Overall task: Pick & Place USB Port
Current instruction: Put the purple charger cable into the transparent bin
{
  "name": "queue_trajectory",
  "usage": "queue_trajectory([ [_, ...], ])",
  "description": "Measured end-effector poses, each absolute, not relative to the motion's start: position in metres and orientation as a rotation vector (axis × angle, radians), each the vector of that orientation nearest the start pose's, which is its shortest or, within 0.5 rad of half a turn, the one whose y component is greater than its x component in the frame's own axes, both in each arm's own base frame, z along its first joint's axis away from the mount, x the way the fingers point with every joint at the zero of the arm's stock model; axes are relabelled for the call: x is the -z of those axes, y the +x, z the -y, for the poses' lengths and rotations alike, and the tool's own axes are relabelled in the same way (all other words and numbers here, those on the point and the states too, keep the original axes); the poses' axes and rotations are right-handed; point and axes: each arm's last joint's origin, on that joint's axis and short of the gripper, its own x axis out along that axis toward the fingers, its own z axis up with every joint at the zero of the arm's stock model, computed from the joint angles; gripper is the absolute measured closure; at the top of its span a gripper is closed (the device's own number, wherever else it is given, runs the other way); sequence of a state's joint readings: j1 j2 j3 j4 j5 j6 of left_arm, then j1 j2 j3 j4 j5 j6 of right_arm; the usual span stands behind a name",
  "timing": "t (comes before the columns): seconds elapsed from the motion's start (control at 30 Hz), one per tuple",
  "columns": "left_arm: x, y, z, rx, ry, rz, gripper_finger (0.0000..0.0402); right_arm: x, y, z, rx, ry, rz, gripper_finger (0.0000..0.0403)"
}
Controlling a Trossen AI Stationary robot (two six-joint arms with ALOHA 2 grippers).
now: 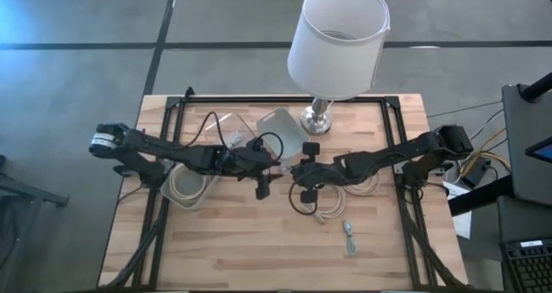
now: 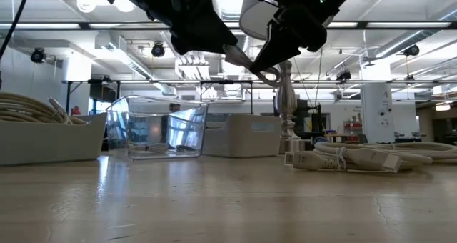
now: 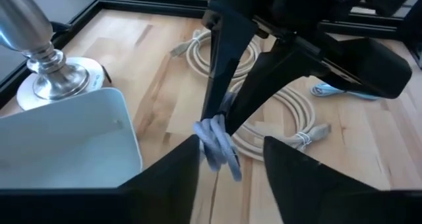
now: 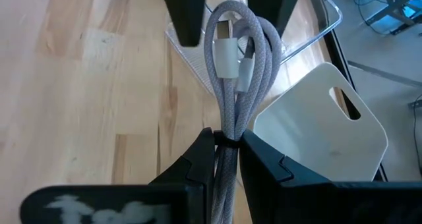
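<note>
Handover hangs mid-frame: right gripper (image 4: 227, 151) clenches the coiled grey USB cable (image 4: 234, 66), left gripper (image 3: 231, 155) gapes beside it, placement still pending.

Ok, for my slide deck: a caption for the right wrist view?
Right gripper pinches a coiled grey USB cable above the wooden table.

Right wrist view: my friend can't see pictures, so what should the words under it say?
The right hand is shut on a coiled gray braided cable with white plugs, holding it above the wooden table. The left hand's two dark fingers sit just past the coil, one on each side. Beyond lie a white bin and a clear container.
</note>
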State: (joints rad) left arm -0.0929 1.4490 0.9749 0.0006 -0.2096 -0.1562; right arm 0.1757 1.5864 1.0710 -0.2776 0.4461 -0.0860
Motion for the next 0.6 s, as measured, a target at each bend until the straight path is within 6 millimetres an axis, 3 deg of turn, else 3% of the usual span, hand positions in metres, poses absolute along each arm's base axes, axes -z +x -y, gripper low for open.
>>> queue_trajectory([
  [0.37, -0.2538, 0.3153, 0.0185, -0.167, -0.081, -0.484, 0.0383, -0.2331, 0.3308, -0.046, 0.228, -0.316, -0.754, 0.0351],
  [0.6, -0.2543, 0.3156, 0.0175, -0.17, -0.083, -0.479, 0.0366, -0.2333, 0.331, -0.046, 0.232, -0.309, -0.749, 0.0334],
])
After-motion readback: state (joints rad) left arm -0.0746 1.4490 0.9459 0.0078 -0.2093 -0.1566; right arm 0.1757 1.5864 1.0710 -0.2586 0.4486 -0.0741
